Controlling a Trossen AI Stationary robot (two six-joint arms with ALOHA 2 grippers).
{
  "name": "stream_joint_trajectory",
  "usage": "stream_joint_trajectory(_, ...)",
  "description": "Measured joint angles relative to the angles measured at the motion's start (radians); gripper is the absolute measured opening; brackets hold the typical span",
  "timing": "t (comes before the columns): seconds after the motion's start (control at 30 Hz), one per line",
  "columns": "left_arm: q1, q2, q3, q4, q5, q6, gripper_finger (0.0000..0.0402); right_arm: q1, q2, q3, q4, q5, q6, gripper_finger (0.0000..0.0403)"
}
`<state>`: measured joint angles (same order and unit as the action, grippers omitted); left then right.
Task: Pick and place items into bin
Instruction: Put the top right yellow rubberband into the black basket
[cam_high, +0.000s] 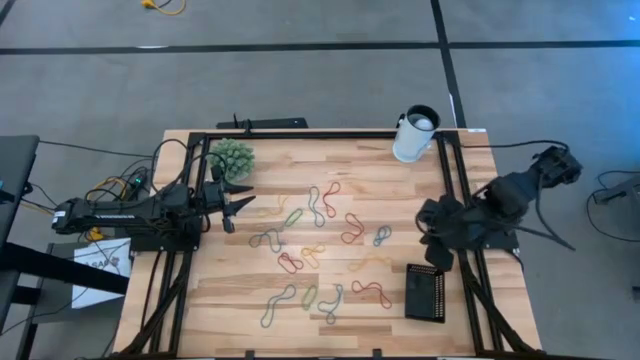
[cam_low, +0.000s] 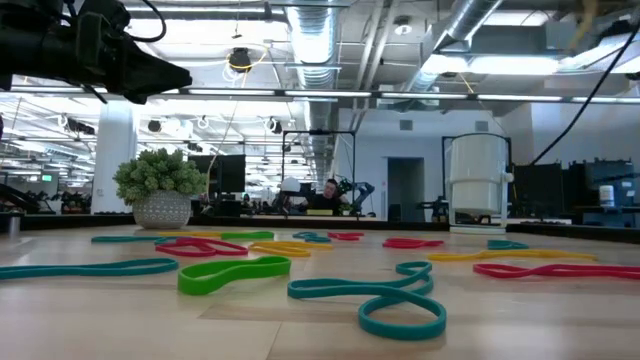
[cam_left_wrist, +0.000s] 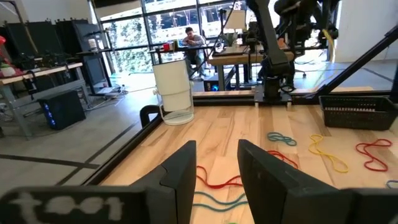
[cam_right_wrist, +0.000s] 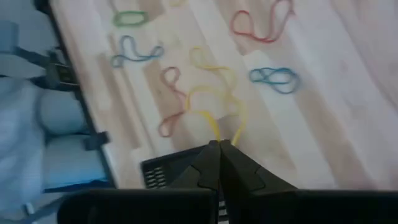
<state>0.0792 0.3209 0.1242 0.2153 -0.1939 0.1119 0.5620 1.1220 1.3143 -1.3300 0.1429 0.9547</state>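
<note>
Several rubber bands (cam_high: 320, 250) in red, yellow, green, grey and blue lie flat and scattered over the wooden table; the low view shows them (cam_low: 400, 300) close up. The black bin (cam_high: 425, 293) sits near the table's near right corner. My right gripper (cam_high: 436, 255) hovers just beyond the bin's far edge, shut on a yellow band (cam_right_wrist: 214, 106). My left gripper (cam_high: 235, 205) is open above the table's left side, beside the green spiky ball (cam_high: 233, 157), and touches nothing. In its wrist view (cam_left_wrist: 217, 180) red and blue bands lie ahead of the fingers. My right gripper pinches the yellow band by one end (cam_right_wrist: 219, 138) between its two shut fingers, coming from above and pointing down. Two strands run out from the fingertips in a V. The rest of the loop (cam_right_wrist: 208, 93) spreads toward the table's left; whether it is lifted clear I cannot tell.
A white cup (cam_high: 415, 135) stands at the far right corner, and the spiky ball's pot at the far left. A black frame rail (cam_high: 300, 135) runs around the table edge. Bare wood (cam_high: 330, 160) lies between the ball and the cup.
</note>
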Motion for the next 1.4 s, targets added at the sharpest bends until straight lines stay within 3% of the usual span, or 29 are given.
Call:
stream_joint_trajectory(0.27, 0.0, 0.0, 0.0, 0.0, 0.004, -0.003, 0.0109, 0.125, 0.076, -0.013, -0.002, -0.012, 0.171, 0.0)
stream_joint_trajectory(0.5, 0.0, 0.0, 0.0, -0.002, 0.004, -0.021, 0.0109, 0.165, 0.245, -0.032, -0.032, -0.013, 0.262, 0.0)
stream_joint_trajectory(0.63, 0.0, 0.0, 0.0, -0.012, 0.004, -0.029, 0.0109, 0.169, 0.329, -0.032, -0.041, -0.109, 0.303, 0.0)
stream_joint_trajectory(0.77, 0.0, 0.0, 0.0, -0.017, 0.004, -0.032, 0.0109, 0.199, 0.331, -0.032, -0.09, -0.179, 0.349, 0.0)
stream_joint_trajectory(0.9, 0.0, 0.0, 0.0, -0.018, 0.005, -0.055, 0.0109, 0.267, 0.264, -0.032, -0.107, -0.155, 0.484, 0.0)
stream_joint_trajectory(1.07, 0.0, 0.0, 0.0, -0.024, 0.005, -0.066, 0.0109, 0.361, 0.231, -0.032, -0.08, 0.037, 0.584, 0.0)
stream_joint_trajectory(1.4, 0.0, 0.0, 0.0, -0.024, 0.005, -0.066, 0.0109, 0.372, 0.395, -0.032, -0.077, 0.006, 0.562, 0.0)
